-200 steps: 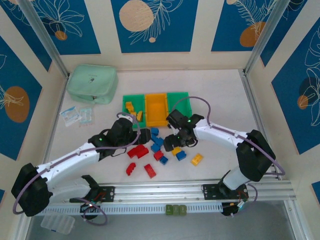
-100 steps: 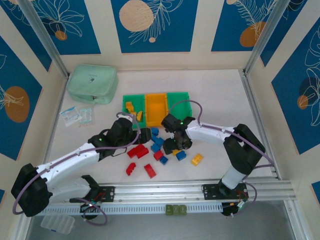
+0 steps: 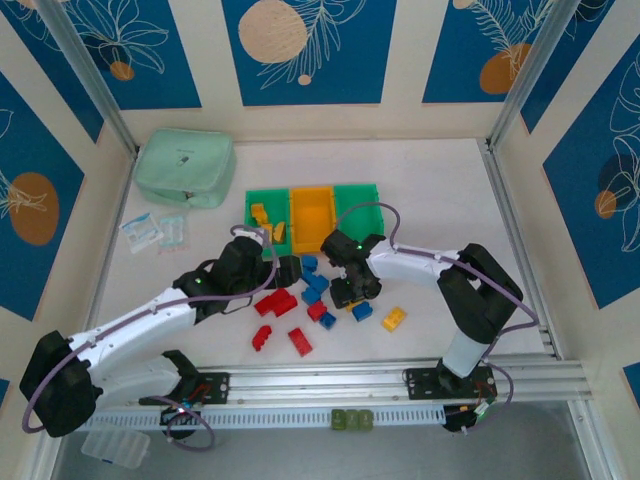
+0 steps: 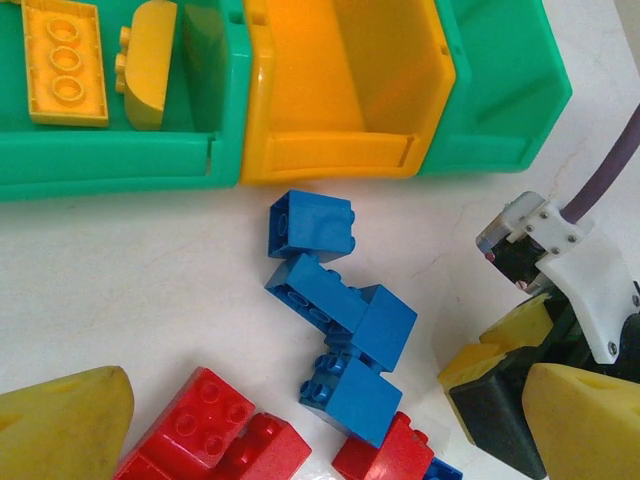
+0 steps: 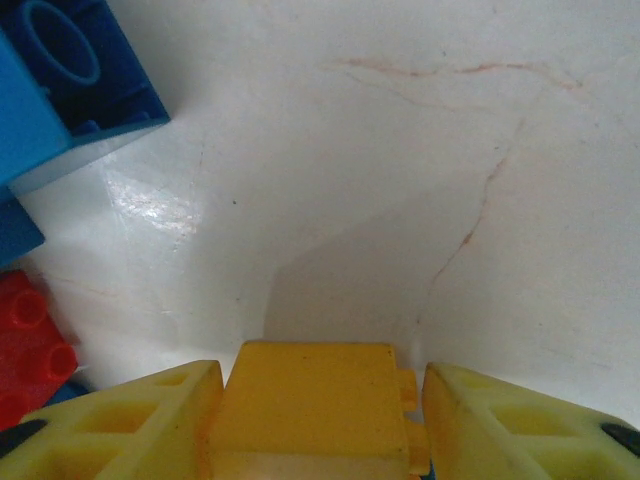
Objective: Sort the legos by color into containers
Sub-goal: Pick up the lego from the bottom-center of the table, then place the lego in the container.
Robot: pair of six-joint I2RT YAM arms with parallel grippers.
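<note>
The worktop (image 3: 440, 180) is wide, yet everything I need crowds its middle. The containers (image 3: 356, 192) sit at 12 o'clock from the loose legos (image 3: 275, 302). The left green bin (image 4: 110, 160) already holds three yellow pieces, while the orange bin (image 4: 340, 150) beside it looks empty. I could go wrong there by matching the bin's colour instead of what lies inside, which would split the yellows.

My left jaws (image 3: 288, 270) hang spread and empty over the blue and red bricks, just at 9 o'clock of my right jaws (image 3: 348, 291). The way to that left bin runs toward 11 o'clock, close past my left wrist, so a lift that is too low could knock one arm against the other. My right arm's cable (image 3: 375, 206) loops over the right green bin, and a quick swing might catch its wall and shift the whole row.

My right jaws pinch a yellow brick (image 5: 310, 400) at the pile's 3 o'clock edge, low on the worktop. It sits right at the tips, and one pad seems to bear on a side stud, not a flat face. I cannot tell how firm the hold is, so the brick may twist or slip out as I rise. A blue brick (image 5: 60, 90) lies near at 10 o'clock in my wrist view and could get dragged along.
</note>
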